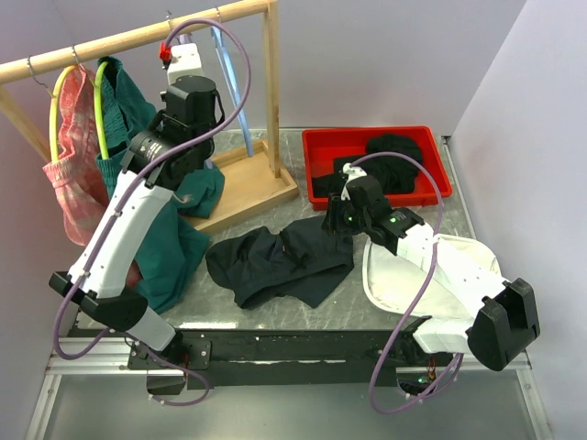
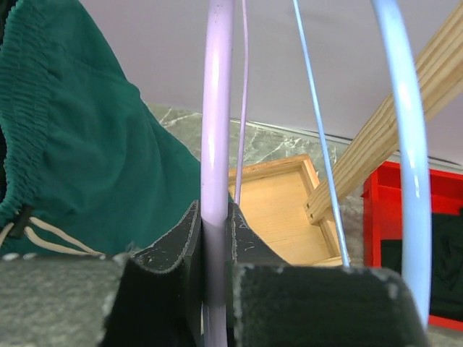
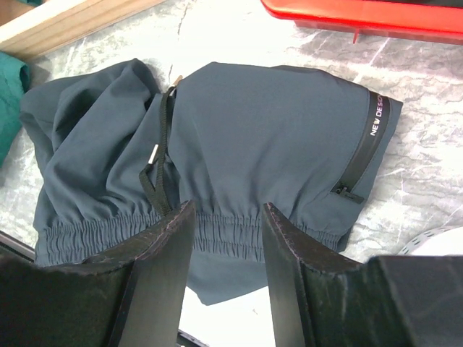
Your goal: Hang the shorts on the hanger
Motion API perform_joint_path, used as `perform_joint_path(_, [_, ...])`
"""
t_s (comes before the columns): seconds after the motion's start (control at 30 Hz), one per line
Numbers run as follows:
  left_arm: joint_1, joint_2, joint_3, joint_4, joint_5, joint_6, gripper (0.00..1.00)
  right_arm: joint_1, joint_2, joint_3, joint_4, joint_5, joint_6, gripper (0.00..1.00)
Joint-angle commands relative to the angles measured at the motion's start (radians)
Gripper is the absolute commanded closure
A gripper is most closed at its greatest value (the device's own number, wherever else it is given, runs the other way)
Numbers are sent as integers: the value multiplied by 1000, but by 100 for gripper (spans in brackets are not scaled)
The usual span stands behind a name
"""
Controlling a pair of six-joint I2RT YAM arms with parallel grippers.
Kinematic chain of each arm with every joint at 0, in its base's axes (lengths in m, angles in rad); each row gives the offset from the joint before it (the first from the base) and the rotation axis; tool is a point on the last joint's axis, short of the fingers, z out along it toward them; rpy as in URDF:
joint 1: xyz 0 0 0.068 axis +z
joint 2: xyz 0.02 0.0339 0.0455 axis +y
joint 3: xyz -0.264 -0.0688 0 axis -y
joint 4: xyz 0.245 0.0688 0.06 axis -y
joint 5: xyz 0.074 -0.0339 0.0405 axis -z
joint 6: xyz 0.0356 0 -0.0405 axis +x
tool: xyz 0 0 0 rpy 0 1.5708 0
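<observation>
left end effector [image 2: 215, 235], nearest the lens in its wrist view: both pads are pressed against the thin arm of the lavender hanger [image 2: 217, 108], which runs upright between them; it is clamped on that arm. just to the right hangs the light blue hanger [image 2: 402, 144], not gripped; to the left are the dark green drawstring shorts [image 2: 79, 159]. the overhead view places this arm high beside the wooden rail [image 1: 138, 37]; whether the hanger's hook sits on the rail cannot be told.

right end effector [image 3: 228, 217]: jaws about half apart, holding nothing, poised over the elastic waistband of the black shorts [image 3: 275, 130]. the shorts lie crumpled on the tabletop [image 3: 434, 181], between the rack's wooden base [image 1: 248, 183] and the red bin [image 1: 367, 134], well apart from the hanger.

progress, as judged: early. done: the hold on the hanger. left: bring the hanger down to the tabletop, take up the shorts, and drape them over the hanger. none of these shows as begun.
</observation>
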Motion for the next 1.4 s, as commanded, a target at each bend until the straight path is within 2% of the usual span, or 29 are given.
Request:
perform_joint_path(0.0, [4, -69, 9, 148, -1, 83, 99, 4, -26, 18, 35, -11, -18, 51])
perform_joint_path(0.17, [5, -112, -20, 177, 9, 103, 99, 5, -22, 28, 30, -2, -20, 51])
perform_joint_path(0.5, [4, -267, -218, 275, 65, 132, 99, 4, -5, 25, 36, 4, -15, 51])
perform_joint_path(0.73, [5, -306, -258, 290, 79, 135, 99, 10, 6, 28, 38, 3, -12, 52])
perform_joint_path(0.83, [5, -361, -315, 298, 136, 123, 99, 13, 3, 22, 36, 9, -15, 52])
perform_joint_path(1.1, [5, -529, -463, 197, 196, 57, 99, 11, 9, 17, 27, 15, -18, 52])
perform_joint_path(1.37, [4, -730, -638, 166, 341, 60, 99, 13, 28, 14, 29, 24, -13, 52])
